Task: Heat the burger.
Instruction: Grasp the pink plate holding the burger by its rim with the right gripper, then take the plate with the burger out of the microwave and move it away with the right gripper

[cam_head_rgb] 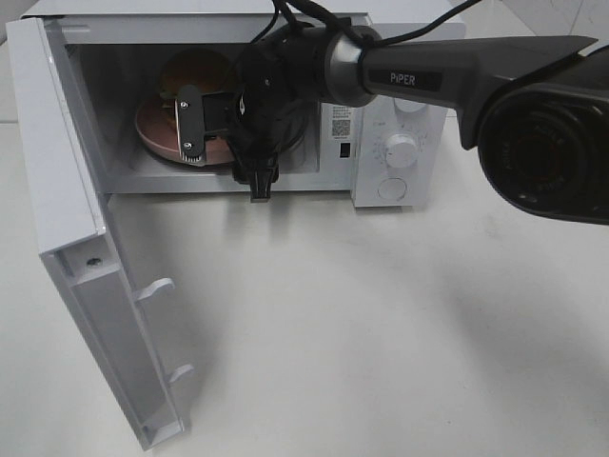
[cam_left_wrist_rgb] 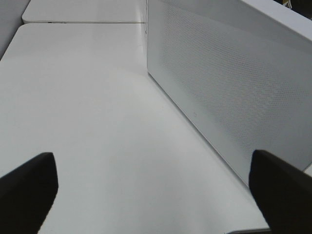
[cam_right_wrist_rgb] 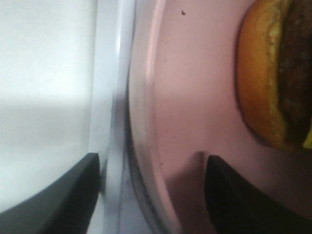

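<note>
Right claw (cam_head_rgb: pixel 221 129) at upper centre, fingers straddling the pink plate (cam_head_rgb: pixel 157 129) rim; burger (cam_head_rgb: pixel 195 71) inside microwave (cam_head_rgb: pixel 400 105). Left claw (cam_left_wrist_rgb: pixel 156 183) spread wide above table (cam_left_wrist_rgb: pixel 97 122).

The open door (cam_head_rgb: pixel 95 286) is standing out at the left, leaving the microwave (cam_head_rgb: pixel 400 143) mouth clear — though the right gripper (cam_head_rgb: pixel 214 129) is filling it, jaws straddling the plate (cam_head_rgb: pixel 157 129) rim.

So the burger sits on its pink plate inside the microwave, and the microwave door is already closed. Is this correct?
Not quite: the door is open, swung out to the left in the exterior high view. The rest holds: the burger sits on the pink plate inside the microwave, with the right gripper at the plate's rim.
</note>
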